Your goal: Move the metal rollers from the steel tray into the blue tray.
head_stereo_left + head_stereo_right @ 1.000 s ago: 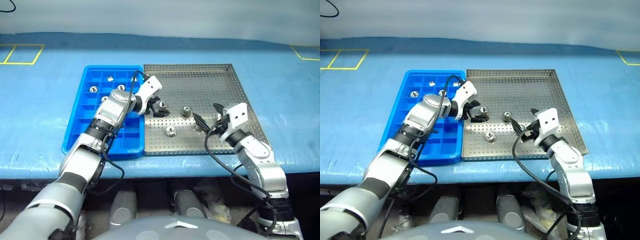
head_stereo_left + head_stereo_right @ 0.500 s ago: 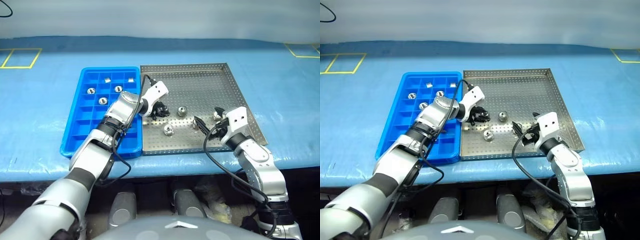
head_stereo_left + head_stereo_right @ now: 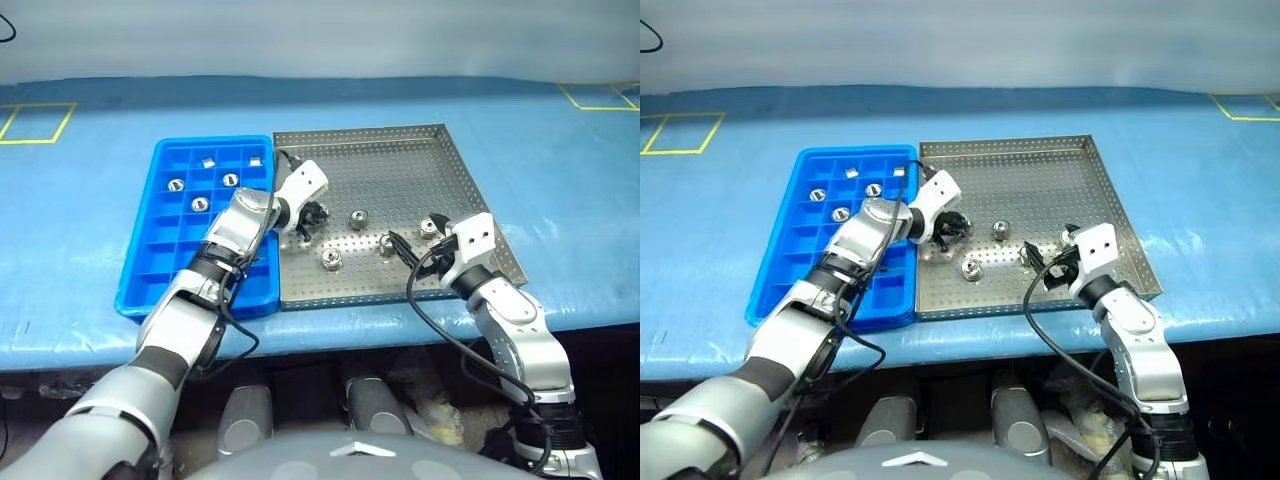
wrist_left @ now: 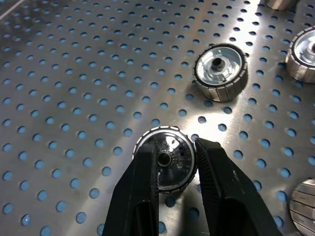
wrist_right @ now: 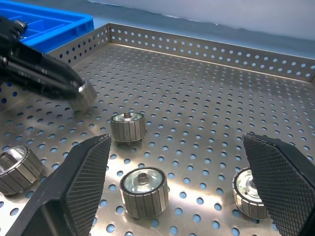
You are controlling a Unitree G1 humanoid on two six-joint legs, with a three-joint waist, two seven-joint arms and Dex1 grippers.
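The roller in play sits between the left gripper's two black fingers, which are closed on its hub near the left edge of the steel tray; in the right wrist view it looks just clear of the perforated floor, though whether it is truly lifted cannot be told for certain. Four more rollers lie loose on the steel tray: one just past the held one, one nearer the front rim, and two close to the right gripper. That gripper hovers low over the tray with its fingers spread wide and nothing in them. The blue tray lies touching the steel tray's left side, with five rollers already dropped into compartments at its far end, among them one in the third row; the near rows are bare. The grip seems to be the weak point: the fingers pinch only the narrow central hub, so the roller could twist or squirt out if the arm swings fast. The carry must also clear two raised rims standing side by side, and too low a path would likely knock the roller loose. A release off-centre over a divider could send it into the wrong cell or onto the blue cloth.
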